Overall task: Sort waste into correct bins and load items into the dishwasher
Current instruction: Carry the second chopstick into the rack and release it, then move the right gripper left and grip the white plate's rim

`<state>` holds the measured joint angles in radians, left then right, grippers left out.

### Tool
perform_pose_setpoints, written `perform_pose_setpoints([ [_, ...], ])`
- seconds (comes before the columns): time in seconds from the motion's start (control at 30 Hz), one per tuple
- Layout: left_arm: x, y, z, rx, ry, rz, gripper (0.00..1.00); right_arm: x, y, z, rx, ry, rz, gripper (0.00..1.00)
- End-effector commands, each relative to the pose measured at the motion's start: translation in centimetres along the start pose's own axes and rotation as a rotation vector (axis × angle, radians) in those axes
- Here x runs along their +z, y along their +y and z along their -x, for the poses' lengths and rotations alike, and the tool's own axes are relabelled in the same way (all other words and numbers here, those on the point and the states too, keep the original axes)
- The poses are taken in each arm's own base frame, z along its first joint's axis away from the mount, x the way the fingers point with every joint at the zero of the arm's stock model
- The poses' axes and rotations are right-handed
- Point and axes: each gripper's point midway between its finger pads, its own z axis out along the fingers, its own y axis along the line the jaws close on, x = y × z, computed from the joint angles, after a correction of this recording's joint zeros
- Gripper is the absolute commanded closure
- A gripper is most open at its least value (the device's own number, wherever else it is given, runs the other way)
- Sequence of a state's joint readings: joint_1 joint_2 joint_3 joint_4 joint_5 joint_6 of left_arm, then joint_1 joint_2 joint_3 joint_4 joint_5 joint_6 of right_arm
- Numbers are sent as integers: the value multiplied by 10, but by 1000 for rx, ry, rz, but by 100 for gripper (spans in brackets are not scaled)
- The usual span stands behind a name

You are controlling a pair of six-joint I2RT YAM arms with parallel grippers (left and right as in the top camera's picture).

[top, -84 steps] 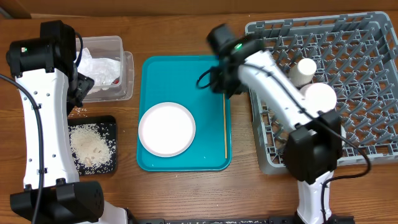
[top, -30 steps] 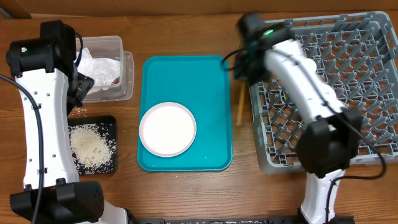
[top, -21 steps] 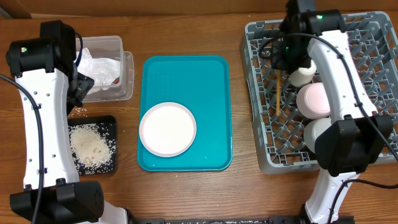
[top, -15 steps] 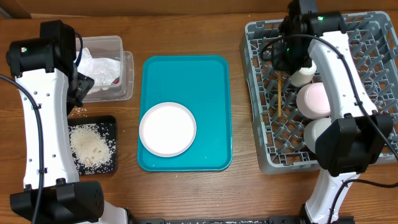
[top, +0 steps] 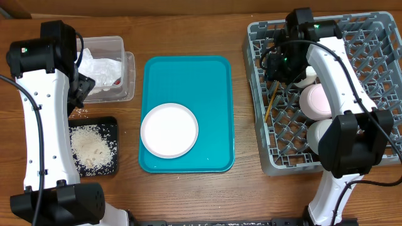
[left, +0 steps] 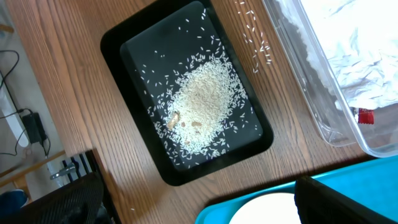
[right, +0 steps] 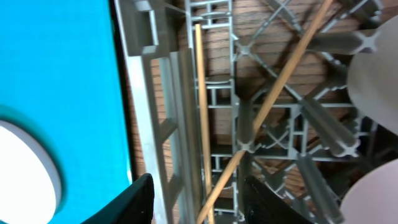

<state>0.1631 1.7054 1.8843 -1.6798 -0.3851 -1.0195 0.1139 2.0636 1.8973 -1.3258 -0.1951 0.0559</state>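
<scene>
Taking up the right side of the table: grey dish rack (top: 259,135), the largest item. Right gripper (right: 198,186) hangs over its far-left part, fingers parted and gripping nothing; both chopsticks run between the fingers on the rack grid beneath.

Teal tray (top: 188,78) sits mid-table, left of the rack. White plate (top: 168,130) lies flat on its near-left part.

Clear tub (top: 127,59) is at far left; black tray (left: 124,46) sits nearer, just apart from it. Left gripper (left: 196,193) hovers above the black tray with fingers spread wide and nothing between them.

In the rack, right of the right gripper: pinkish-white bowl (top: 316,100), second pale bowl (top: 319,133) nearer, pale cup (top: 308,76) farther. All three are partly hidden by the arm.

White napkin (left: 367,50) is crumpled inside the tub.

Chopsticks (top: 270,103) lie in the rack close to its left wall, crossing at their near ends in the right wrist view.

Red wrapper (left: 365,116) is in the tub beside the napkin.

Rice (left: 199,112) is heaped in the black tray; loose grains (left: 255,43) lie on the wood between tray and tub.
</scene>
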Motion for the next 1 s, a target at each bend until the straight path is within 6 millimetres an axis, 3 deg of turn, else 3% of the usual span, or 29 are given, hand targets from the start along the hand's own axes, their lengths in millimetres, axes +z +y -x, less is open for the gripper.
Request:
perform_pose_setpoints([
  [0.0, -8, -1, 1, -19, -18, -20, 0, -6, 9, 0, 23, -15, 38, 53],
  [0.07, -8, -1, 1, -18, -17, -20, 0, -7, 9, 1, 45, -20, 40, 53],
  [0.2, -8, -1, 1, -18, -18, -20, 0, -14, 20, -3, 68, -17, 87, 64],
  [0.27, -8, -1, 1, -18, -18, -20, 0, -23, 36, -5, 52, -22, 155, 64],
  [0.4, -8, -1, 1, -18, -18, -20, 0, -46, 88, -14, -58, -47, 327, 63],
  [0.47, -8, -1, 1, -18, -18, -20, 0, -50, 113, -18, -125, -61, 360, 59],
  [0.5, -8, -1, 1, -18, -17, -20, 0, -49, 125, -20, -156, -65, 367, 50],
  [0.63, -8, -1, 1, -19, -18, -20, 0, -29, 182, -31, -313, -101, 379, 0],
  [0.8, -8, -1, 1, -18, -18, -20, 0, -2, 239, -55, -471, -131, 424, 0],
  [0.9, -8, -1, 1, -18, -18, -20, 0, 4, 267, -79, -543, -106, 450, 0],
  [0.97, -8, -1, 1, -18, -18, -20, 0, 6, 278, -85, -576, -123, 444, 0],
])
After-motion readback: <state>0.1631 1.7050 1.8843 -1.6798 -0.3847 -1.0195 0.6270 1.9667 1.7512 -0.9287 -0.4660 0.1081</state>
